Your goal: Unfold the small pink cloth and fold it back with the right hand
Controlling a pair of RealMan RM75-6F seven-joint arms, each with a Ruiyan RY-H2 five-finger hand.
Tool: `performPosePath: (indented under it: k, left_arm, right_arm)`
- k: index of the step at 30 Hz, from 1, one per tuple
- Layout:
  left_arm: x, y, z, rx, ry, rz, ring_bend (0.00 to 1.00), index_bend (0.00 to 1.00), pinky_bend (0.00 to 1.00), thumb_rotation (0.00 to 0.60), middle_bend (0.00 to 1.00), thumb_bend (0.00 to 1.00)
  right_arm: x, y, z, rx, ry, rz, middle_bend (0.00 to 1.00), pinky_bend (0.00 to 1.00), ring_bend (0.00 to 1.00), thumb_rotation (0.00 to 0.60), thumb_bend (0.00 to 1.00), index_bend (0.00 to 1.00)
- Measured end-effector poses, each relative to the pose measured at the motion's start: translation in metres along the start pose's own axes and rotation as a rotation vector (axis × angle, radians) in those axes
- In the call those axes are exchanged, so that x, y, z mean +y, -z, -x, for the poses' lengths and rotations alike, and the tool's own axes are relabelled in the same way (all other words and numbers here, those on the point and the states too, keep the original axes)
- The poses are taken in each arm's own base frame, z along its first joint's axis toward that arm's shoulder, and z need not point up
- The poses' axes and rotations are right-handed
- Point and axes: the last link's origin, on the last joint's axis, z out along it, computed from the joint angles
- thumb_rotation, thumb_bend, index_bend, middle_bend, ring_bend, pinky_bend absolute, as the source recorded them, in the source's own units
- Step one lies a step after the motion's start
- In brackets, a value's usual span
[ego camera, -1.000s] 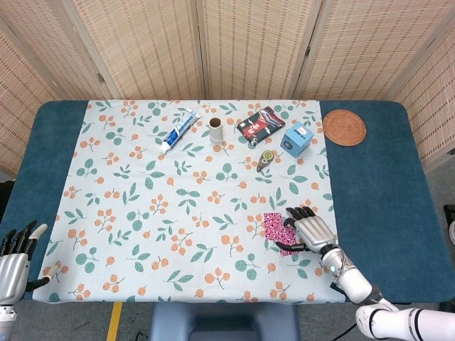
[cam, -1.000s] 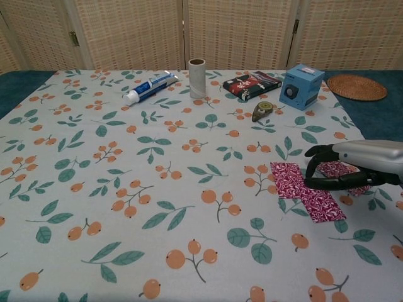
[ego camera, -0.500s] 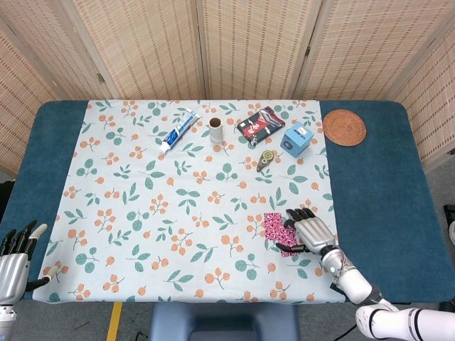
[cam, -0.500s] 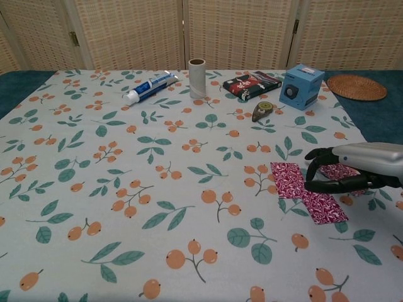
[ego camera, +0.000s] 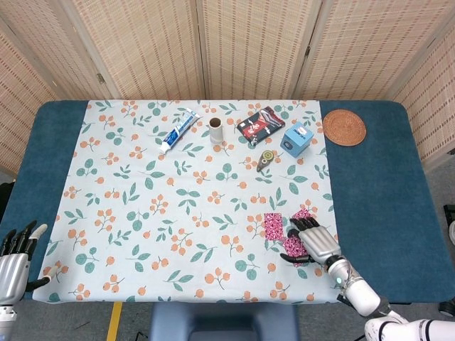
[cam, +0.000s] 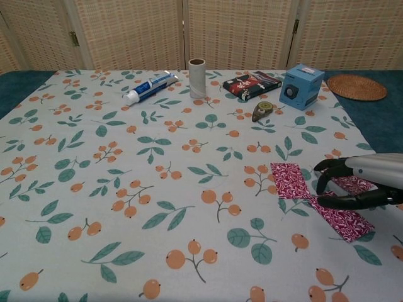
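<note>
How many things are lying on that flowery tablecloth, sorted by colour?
Pink: 1, the cloth
Blue: 1, the box
White and blue: 1, the toothpaste tube
Beige: 1, the cardboard roll
Dark with red pattern: 1, the flat pack
Dark, small: 1, the tape dispenser
Total: 6

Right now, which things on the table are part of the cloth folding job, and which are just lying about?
In the job:
pink cloth
right hand, over the cloth

Lying about:
toothpaste tube
cardboard roll
patterned packet
blue box
tape measure
woven coaster
left hand, idle
</note>
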Motion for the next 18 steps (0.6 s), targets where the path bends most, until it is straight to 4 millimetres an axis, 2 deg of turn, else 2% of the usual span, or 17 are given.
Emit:
performPosePath:
  k: [8, 18]
  left_arm:
    - [0.000, 0.000, 0.001, 0.001, 0.002, 0.003, 0.14, 0.15, 0.00, 0.600, 0.08, 0.29]
    - [0.001, -0.001, 0.001, 0.001, 0.005, 0.006, 0.14, 0.14, 0.00, 0.600, 0.08, 0.29]
  right_arm:
    - [0.001, 0.018, 0.003, 0.003, -0.004, -0.004, 0.09, 0.00, 0.00, 0.076, 0.27, 0.26]
    - [0.014, 0.024, -0.022, 0.115, -0.050, 0.020, 0.09, 0.00, 0.00, 0.099, 0.27, 0.26]
